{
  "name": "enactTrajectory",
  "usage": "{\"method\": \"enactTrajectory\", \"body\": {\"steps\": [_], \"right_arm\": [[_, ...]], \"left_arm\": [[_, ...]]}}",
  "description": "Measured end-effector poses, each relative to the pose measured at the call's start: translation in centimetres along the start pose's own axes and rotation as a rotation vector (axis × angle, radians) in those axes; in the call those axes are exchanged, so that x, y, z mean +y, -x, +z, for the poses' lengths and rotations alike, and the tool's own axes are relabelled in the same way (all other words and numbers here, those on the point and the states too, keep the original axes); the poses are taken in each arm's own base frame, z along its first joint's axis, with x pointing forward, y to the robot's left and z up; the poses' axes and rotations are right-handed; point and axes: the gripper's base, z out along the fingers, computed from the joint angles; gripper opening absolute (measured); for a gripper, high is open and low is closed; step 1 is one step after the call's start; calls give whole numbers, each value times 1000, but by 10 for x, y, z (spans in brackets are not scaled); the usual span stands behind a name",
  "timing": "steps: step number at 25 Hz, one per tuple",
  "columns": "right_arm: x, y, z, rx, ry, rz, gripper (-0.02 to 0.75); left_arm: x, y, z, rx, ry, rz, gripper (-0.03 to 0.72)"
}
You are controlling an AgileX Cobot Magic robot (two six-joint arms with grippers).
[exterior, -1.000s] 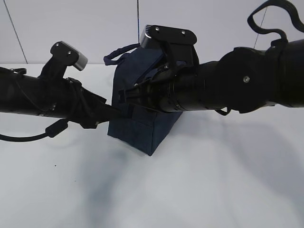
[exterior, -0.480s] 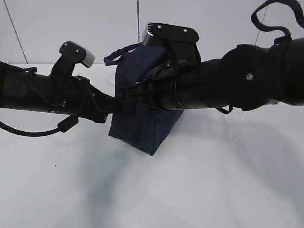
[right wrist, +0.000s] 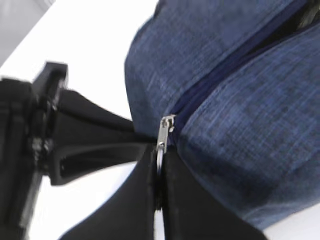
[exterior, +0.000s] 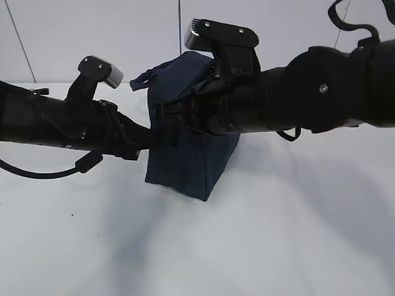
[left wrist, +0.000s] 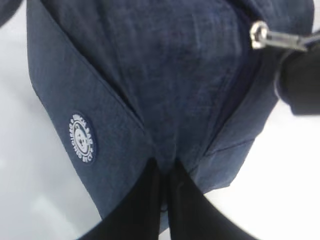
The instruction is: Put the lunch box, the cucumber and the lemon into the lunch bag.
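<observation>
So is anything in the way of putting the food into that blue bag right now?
Yes: the lunch bag looks zipped shut, its zipper closed along the top. The right tool is pinching the zipper pull, and the left tool grips the bag's fabric. No lunch box, cucumber or lemon is in view.

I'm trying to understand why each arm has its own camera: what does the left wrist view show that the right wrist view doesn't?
Only the left wrist view shows the round white logo and the left fingers pinching a fold of fabric. Only the right wrist view shows the closed zipper along the bag, with the right fingers shut on its pull. Both show the navy lunch bag, the silver zipper pull and white table.
</observation>
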Motion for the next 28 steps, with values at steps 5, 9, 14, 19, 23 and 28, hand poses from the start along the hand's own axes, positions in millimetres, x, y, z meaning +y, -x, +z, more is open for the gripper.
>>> {"method": "enactTrajectory", "body": {"steps": [5,9,14,19,23,28], "right_arm": [[3,16,-3,-28,11,6,17],[-1,28,-5,-61,6,15,17],[-12,47,-9,-126,-14,35,17],[-30,56,-12,-149,-54,61,17],[-43,60,-14,-158,-82,78,17],[-63,66,-16,-181,-125,105,17]], "left_arm": [[-1,-4,0,15,-7,-7,-10],[-2,-7,0,27,-10,-4,-11],[-2,-8,0,35,-14,5,-11],[-3,-8,0,35,-17,3,-11],[-4,-8,0,31,-27,1,-11],[-5,-7,0,29,-41,-3,-11]]}}
